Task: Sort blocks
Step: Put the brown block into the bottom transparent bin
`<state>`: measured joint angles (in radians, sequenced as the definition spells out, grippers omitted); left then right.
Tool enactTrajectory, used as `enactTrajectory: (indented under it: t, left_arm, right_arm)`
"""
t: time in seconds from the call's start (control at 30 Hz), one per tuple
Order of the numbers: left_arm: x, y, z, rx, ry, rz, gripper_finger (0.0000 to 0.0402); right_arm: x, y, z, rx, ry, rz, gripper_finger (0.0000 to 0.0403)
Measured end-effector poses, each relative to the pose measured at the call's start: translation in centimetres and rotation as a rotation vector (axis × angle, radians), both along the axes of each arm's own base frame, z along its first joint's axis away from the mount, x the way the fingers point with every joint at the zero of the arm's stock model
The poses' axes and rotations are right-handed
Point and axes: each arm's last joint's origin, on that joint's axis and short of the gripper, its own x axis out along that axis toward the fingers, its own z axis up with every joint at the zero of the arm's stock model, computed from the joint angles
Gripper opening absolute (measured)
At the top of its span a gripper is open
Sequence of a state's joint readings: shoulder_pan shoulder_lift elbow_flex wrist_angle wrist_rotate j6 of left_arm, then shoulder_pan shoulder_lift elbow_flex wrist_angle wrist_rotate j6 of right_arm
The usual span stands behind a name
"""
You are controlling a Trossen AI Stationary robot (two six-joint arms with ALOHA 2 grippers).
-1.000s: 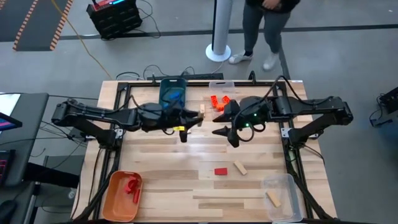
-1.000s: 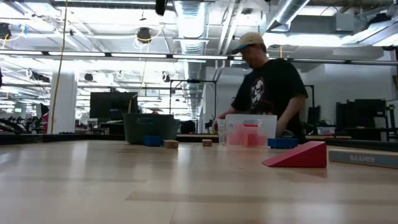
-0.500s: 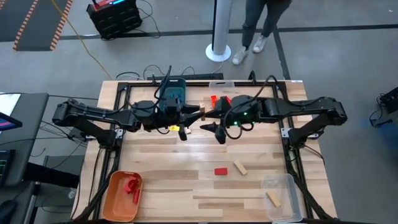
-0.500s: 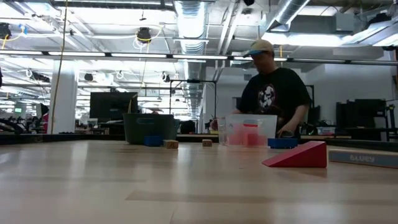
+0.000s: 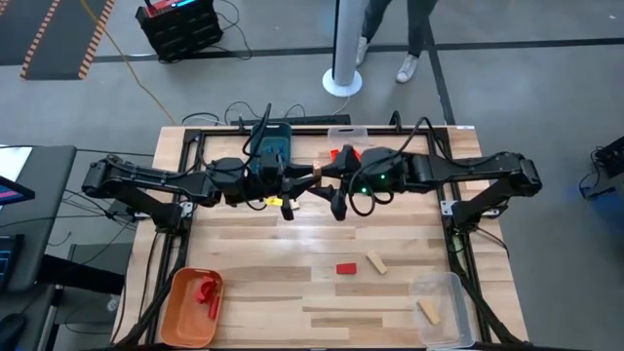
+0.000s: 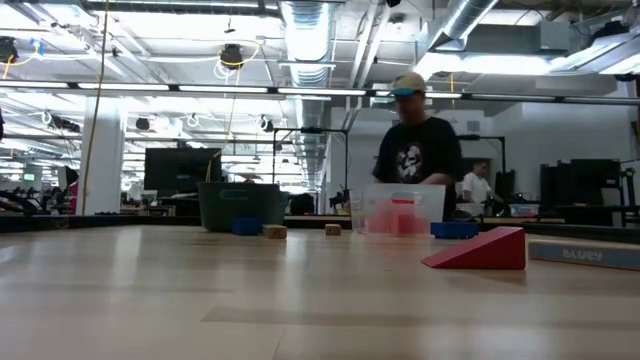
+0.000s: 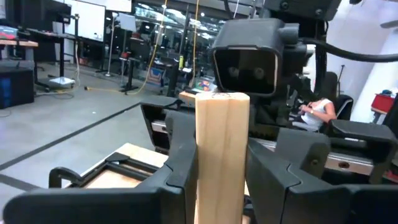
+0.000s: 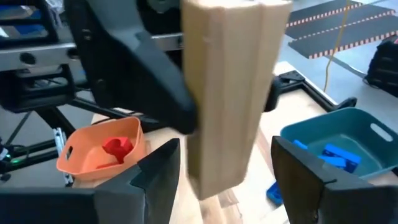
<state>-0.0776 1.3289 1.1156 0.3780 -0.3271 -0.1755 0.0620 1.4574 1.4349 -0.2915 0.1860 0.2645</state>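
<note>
My left gripper hovers over the far middle of the table, shut on a plain light wood block. The block sticks out past its fingers toward the right arm. My right gripper faces it from the table's right and is open. In the right wrist view its fingers stand on either side of the block's free end, with gaps showing. A red block and a wood block lie flat on the table. Neither gripper shows in the low view. My left gripper pinches the wood block between its two fingers at the end nearer the left arm. It comes in level from the table's left. The block is lifted clear of the table and its free end points toward the right gripper.
A teal bin with blue blocks and a clear bin with red and orange blocks stand at the far edge. An orange bin sits near left, a clear bin near right. A red wedge lies close by in the low view. A person walks beyond the table.
My right gripper has moved toward the table's left and slightly toward the far edge, closing in on the wood block until its open fingers stand around the free end. The left gripper has risen a little with the block. The person behind the table has stepped back a little.
</note>
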Motion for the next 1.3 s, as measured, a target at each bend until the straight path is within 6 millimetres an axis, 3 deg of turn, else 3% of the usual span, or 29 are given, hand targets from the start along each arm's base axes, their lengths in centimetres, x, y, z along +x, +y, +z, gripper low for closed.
enactTrajectory:
  t: [0.13,0.37,0.5,0.73,0.97,1.17,1.3]
  left_arm:
    - [0.0,0.0,-0.1,0.000,0.009,-0.001,0.0095]
    - [0.0,0.0,-0.4,-0.027,0.043,0.003,0.0103]
    - [0.0,0.1,-0.7,-0.057,0.059,0.026,0.0149]
    - [-0.1,0.1,-0.7,-0.055,0.076,0.026,0.0256]
    - [-1.7,0.3,-0.1,-0.050,0.124,0.026,0.0279]
    - [-3.2,0.4,-0.1,-0.043,0.214,0.054,0.0275]
    - [-3.2,0.5,-0.5,-0.047,0.249,0.063,0.0275]
  right_arm:
    - [0.1,0.0,0.1,-0.014,-0.016,0.005,0.0210]
    - [0.2,-0.2,0.3,-0.028,-0.034,0.005,0.0108]
    - [0.2,-0.2,0.2,-0.037,-0.023,0.008,0.0077]
    - [-0.4,-0.2,-0.3,-0.038,0.053,0.010,0.0076]
    - [-5.1,0.7,-0.1,0.080,0.282,0.169,0.0076]
    - [-10.3,4.3,-1.4,0.233,0.653,0.296,0.0076]
    - [-12.1,7.2,-1.7,0.312,0.763,0.306,0.0077]
